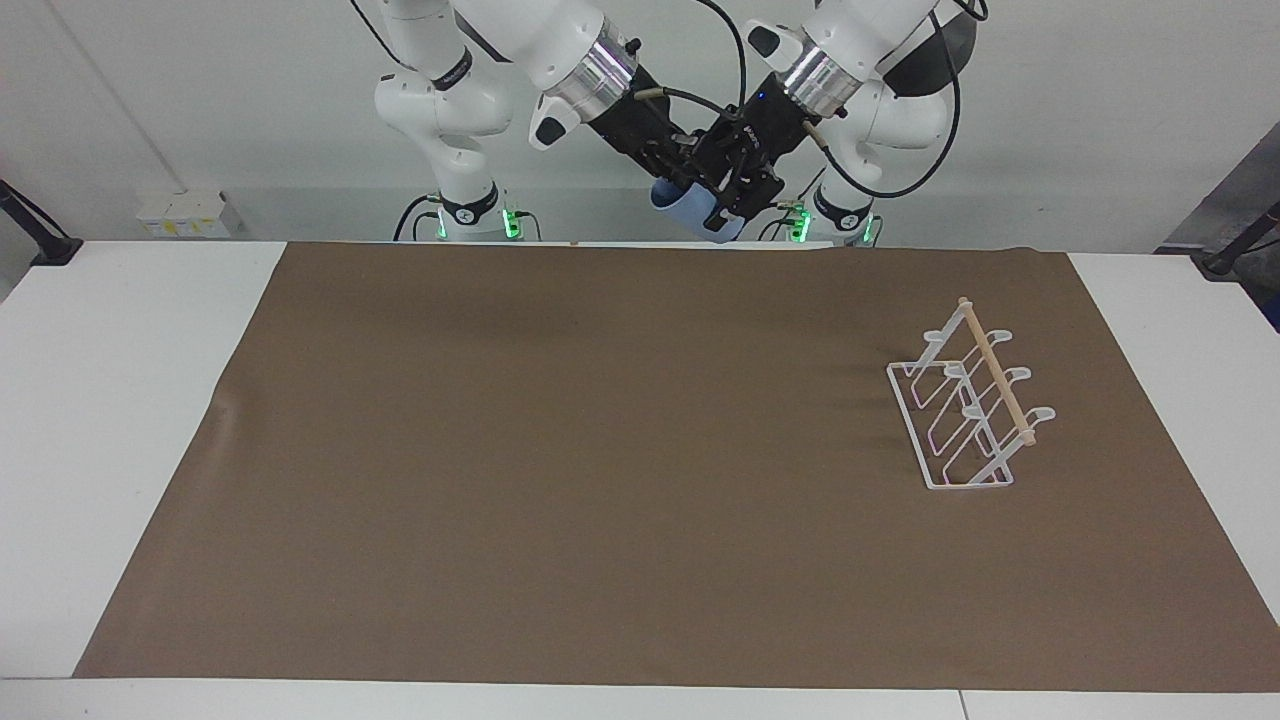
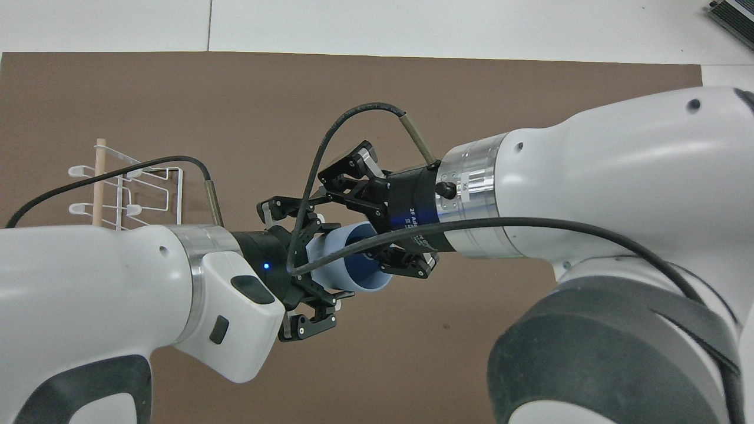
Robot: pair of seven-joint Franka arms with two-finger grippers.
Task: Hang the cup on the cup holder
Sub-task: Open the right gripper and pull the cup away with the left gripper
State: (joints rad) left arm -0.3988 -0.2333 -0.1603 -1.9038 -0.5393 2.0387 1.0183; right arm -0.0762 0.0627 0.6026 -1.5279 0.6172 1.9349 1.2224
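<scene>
The light-blue cup (image 1: 688, 212) hangs tilted in the air between both grippers, over the edge of the brown mat nearest the robots. My left gripper (image 1: 728, 196) is shut on the cup's base end (image 2: 327, 250). My right gripper (image 1: 686, 168) is at the cup's rim with its fingers spread apart; it also shows in the overhead view (image 2: 351, 219). The left gripper (image 2: 336, 261) shows there too. The white wire cup holder (image 1: 990, 365) with its wooden dowel stands on the mat toward the left arm's end, with nothing on it (image 2: 98, 176).
The brown mat (image 1: 600, 450) covers most of the white table (image 1: 120, 400). Black cables (image 2: 330, 135) loop from both wrists around the grippers. A grey device (image 2: 733, 15) lies at the table's corner toward the right arm's end.
</scene>
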